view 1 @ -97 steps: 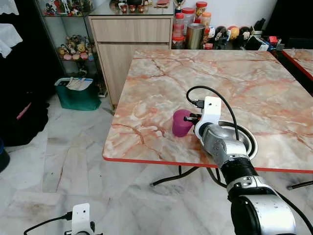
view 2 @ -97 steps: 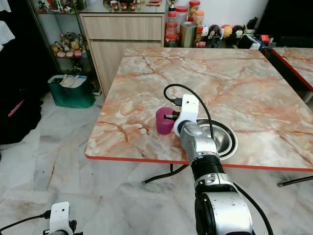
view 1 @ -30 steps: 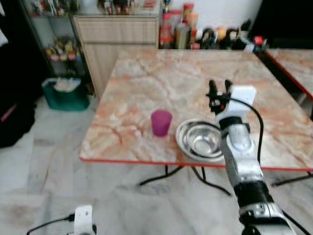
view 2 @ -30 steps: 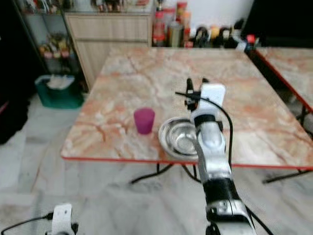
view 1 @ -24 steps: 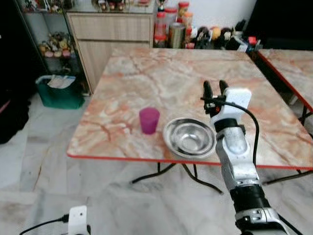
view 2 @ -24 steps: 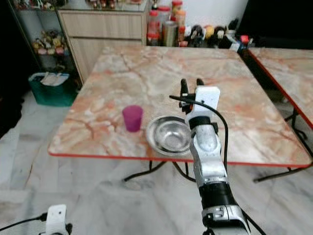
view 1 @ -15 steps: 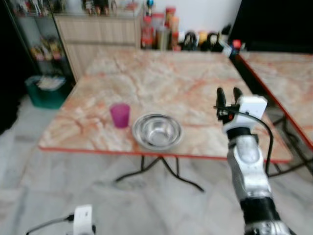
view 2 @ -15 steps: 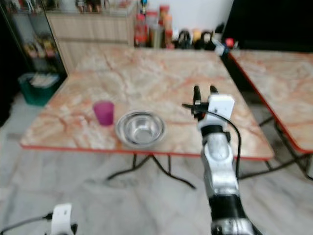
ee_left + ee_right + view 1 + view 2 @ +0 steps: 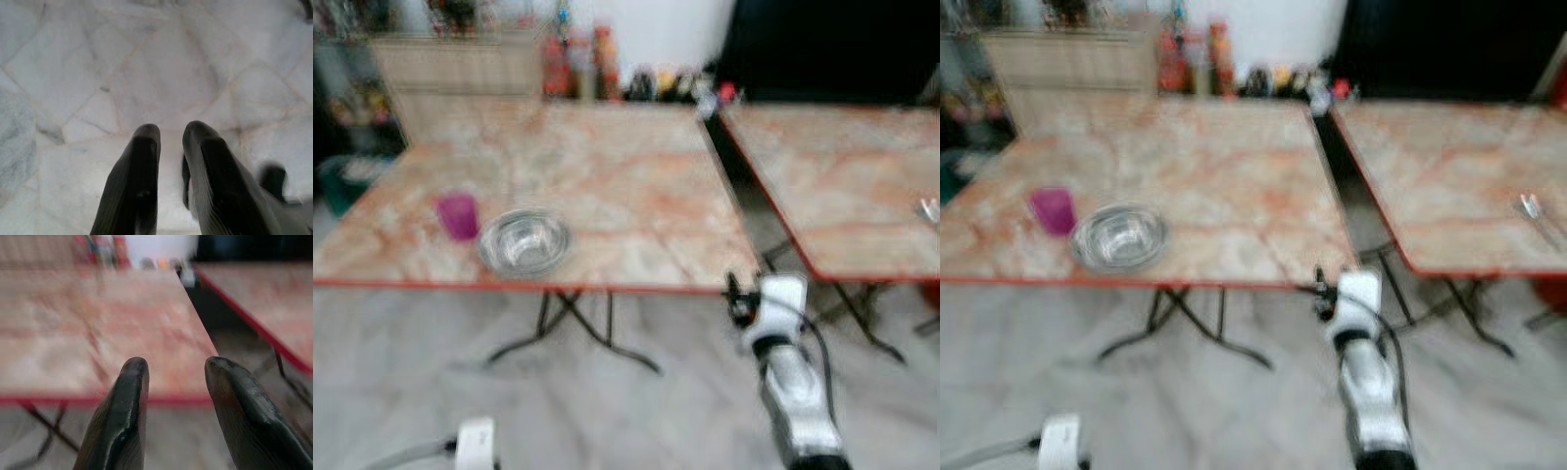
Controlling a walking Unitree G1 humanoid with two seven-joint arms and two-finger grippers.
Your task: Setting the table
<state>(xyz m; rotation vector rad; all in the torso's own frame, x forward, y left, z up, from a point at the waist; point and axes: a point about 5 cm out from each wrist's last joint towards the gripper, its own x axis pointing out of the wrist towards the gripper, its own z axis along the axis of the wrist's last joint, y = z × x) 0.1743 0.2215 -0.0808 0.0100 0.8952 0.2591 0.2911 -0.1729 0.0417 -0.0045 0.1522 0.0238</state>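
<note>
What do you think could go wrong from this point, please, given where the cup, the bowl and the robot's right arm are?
1. The steel bowl sits close to the red front edge of the marble table; a bump from the passing robot might knock it off.
2. The right gripper, open and empty, hangs just above the level of that edge and could catch it if lowered.
3. The head views are blurred, so the robot might misjudge the gap to the second table while turning.

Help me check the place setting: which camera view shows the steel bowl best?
The left eye view, though blurred: the steel bowl sits whole near the table's front edge, beside the purple cup. The right eye view shows the same, equally blurred. The right wrist view looks past the open right pincer at the tabletop; the left wrist view faces floor.
</note>
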